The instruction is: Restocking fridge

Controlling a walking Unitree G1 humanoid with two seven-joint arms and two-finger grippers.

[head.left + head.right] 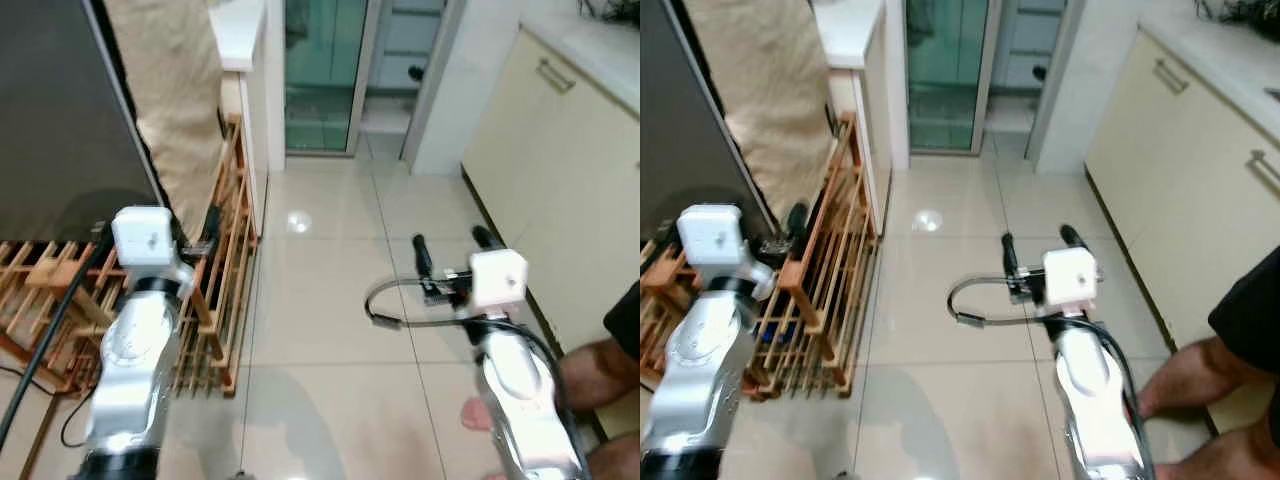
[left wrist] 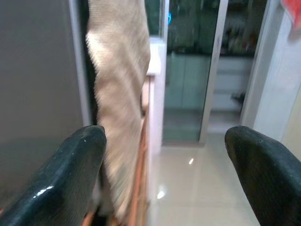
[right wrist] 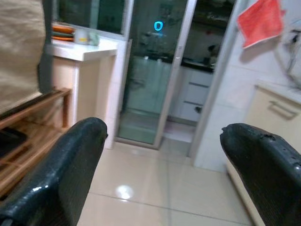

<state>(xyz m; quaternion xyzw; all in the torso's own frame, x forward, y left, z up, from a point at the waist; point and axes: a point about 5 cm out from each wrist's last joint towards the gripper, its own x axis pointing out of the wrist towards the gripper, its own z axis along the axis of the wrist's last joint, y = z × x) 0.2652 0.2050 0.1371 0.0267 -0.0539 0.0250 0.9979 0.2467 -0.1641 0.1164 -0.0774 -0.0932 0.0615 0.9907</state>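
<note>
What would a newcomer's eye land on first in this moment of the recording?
Probably the two silver arms held out over the glossy tiled floor, the left gripper and right gripper both open and holding nothing. Next, the wooden rack on the robot's left beside the dark fridge with a beige cloth hanging there, and a person's bare leg at far right.

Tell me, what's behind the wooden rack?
Behind the wooden rack hangs a beige cloth, with the dark fridge beside it. The rack and cloth cover what lies lower down behind them.
</note>
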